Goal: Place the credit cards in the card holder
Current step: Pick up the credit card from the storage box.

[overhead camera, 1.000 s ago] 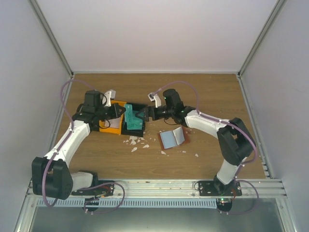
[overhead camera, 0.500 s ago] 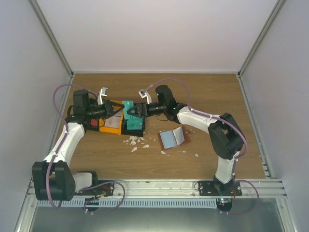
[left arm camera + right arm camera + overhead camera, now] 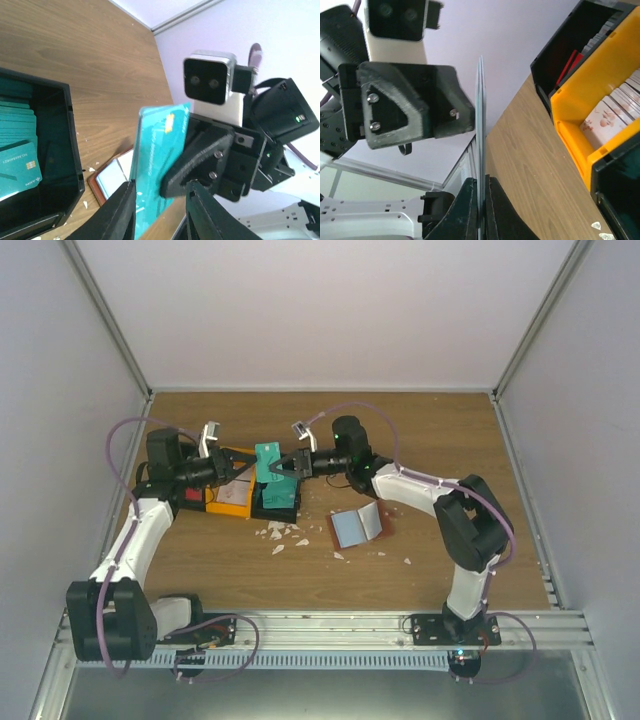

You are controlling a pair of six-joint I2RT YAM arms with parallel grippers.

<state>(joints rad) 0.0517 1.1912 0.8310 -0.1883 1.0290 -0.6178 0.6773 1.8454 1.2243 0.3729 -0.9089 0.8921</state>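
I'm clamping my right gripper [image 3: 479, 192] on 1 teal credit card [image 3: 159, 150], upright above the black bin [image 3: 283, 510], left gripper [image 3: 160, 205] slack around it; it looks stiff, light, slick, so I'm pinching its edge squarely.

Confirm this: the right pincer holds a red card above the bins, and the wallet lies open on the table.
Wrong colour: the card in the right pincer is teal, as the top external view shows. The right pincer holds it above the bins, and the wallet lies open on the table.
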